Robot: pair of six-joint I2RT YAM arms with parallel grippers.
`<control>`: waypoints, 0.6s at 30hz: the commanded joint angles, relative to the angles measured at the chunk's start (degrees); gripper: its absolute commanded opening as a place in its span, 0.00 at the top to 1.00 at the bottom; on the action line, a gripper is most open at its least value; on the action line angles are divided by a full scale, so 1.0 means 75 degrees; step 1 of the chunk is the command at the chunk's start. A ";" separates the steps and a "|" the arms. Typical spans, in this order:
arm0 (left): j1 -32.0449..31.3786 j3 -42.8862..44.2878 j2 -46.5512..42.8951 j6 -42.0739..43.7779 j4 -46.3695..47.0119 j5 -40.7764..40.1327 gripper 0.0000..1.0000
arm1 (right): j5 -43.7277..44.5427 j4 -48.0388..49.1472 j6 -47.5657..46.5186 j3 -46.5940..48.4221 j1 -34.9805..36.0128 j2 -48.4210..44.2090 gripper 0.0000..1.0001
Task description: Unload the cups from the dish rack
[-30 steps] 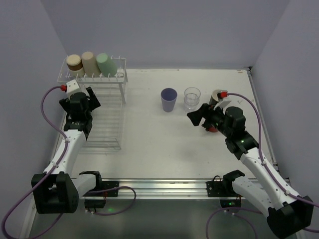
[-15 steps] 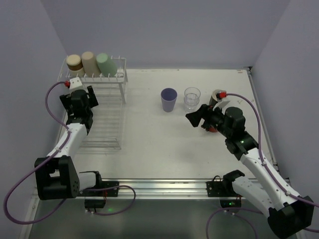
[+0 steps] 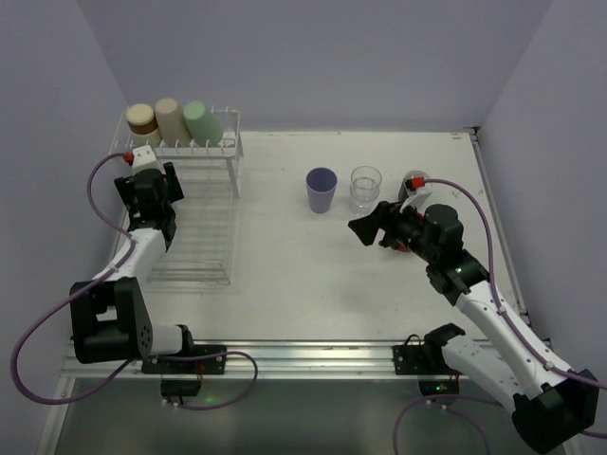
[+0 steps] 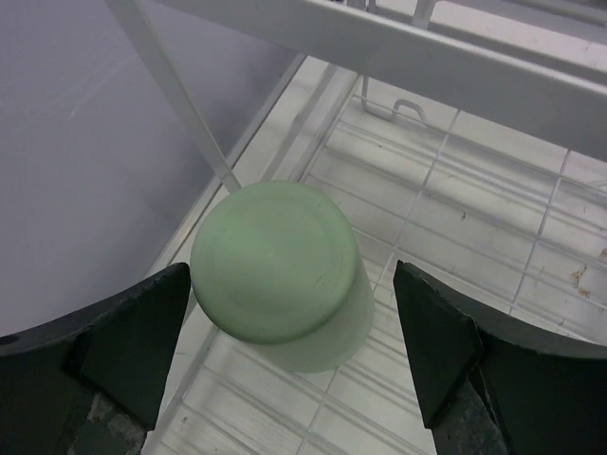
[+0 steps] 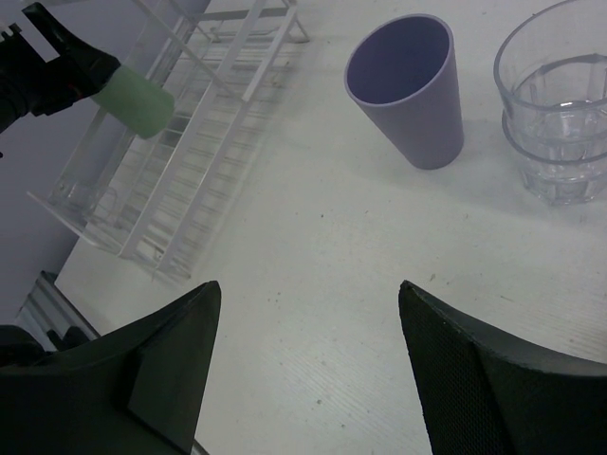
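Upper left, a white wire dish rack (image 3: 207,248) holds a tan-brown tumbler (image 3: 142,118), beige tumbler (image 3: 172,119) and pale green tumbler (image 3: 203,121) on its raised shelf. Mid-frame, a purple tumbler (image 3: 321,191) stands beside a clear glass tumbler (image 3: 365,188).

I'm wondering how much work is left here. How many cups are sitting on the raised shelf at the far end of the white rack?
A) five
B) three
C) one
B: the top view shows three in a row on the raised shelf of the dish rack, namely a tan-brown cup, a beige cup and a pale green cup.
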 commanded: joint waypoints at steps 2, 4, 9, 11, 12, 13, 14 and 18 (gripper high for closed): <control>0.0070 0.0088 0.0155 0.0302 0.0942 -0.0089 0.08 | -0.0304 0.0306 -0.0006 0.0052 0.0100 0.0047 0.22; 0.0070 0.0111 0.0190 0.0314 0.0930 -0.0030 0.11 | -0.0304 0.0318 -0.0005 0.0041 0.0135 0.0012 0.22; 0.0059 0.0030 -0.0031 0.0127 0.0825 0.0110 0.35 | -0.0304 0.0318 -0.0006 0.0052 0.0147 0.0012 0.22; 0.0059 -0.0134 -0.0312 0.0044 0.0743 0.0111 0.46 | -0.0293 0.0306 -0.0017 0.0064 0.0171 -0.0012 0.22; 0.0059 -0.0193 -0.0441 -0.0060 0.0696 0.0099 0.50 | -0.0281 0.0294 -0.0017 0.0064 0.0159 -0.0035 0.22; 0.0059 -0.0298 -0.0570 -0.0154 0.0522 0.0087 0.58 | -0.0281 0.0294 -0.0017 0.0052 0.0171 -0.0105 0.22; 0.0035 -0.0357 -0.0884 -0.0364 0.0404 0.0087 0.61 | -0.0269 0.0306 -0.0017 0.0052 0.0171 -0.0140 0.22; -0.0070 -0.0486 -0.1835 -0.0973 -0.0275 0.0391 0.71 | -0.0269 0.0411 0.0006 -0.0053 0.0182 -0.0281 0.22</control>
